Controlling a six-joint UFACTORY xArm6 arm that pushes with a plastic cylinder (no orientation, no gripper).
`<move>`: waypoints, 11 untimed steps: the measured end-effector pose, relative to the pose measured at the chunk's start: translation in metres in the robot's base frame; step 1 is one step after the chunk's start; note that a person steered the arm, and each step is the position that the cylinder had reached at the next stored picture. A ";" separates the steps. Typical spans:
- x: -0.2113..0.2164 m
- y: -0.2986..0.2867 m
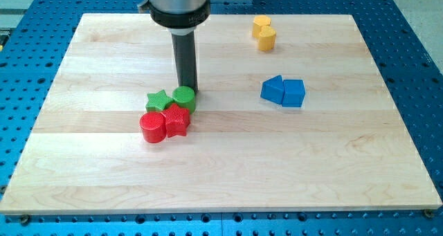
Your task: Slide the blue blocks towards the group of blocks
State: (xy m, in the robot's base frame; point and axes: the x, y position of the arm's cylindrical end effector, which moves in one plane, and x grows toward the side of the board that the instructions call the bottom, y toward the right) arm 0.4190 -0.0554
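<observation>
Two blue blocks lie side by side right of the board's middle: a blue wedge-like block (273, 90) and a blue cube (293, 93), touching each other. A group of blocks sits left of centre: a green star (159, 100), a green cylinder (184, 97), a red cylinder (152, 126) and a red star (177, 120), all packed together. My tip (187, 90) comes down from the view's top and stands just behind the green cylinder, touching or nearly touching it. The blue blocks are well to the tip's right.
Two yellow blocks stand near the view's top right of centre: a yellow hexagon-like block (261, 24) and a yellow cylinder (266, 38). The wooden board (221, 180) lies on a blue perforated table (21, 63).
</observation>
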 end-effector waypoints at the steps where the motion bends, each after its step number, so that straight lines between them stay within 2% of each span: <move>1: 0.011 0.008; 2: 0.004 0.053; 3: 0.005 0.130; 4: 0.045 0.152; 5: 0.084 0.199; 6: 0.028 0.263; 7: 0.003 0.252; 8: 0.006 0.198; 9: 0.037 0.140; 10: 0.051 0.139; 11: 0.031 0.136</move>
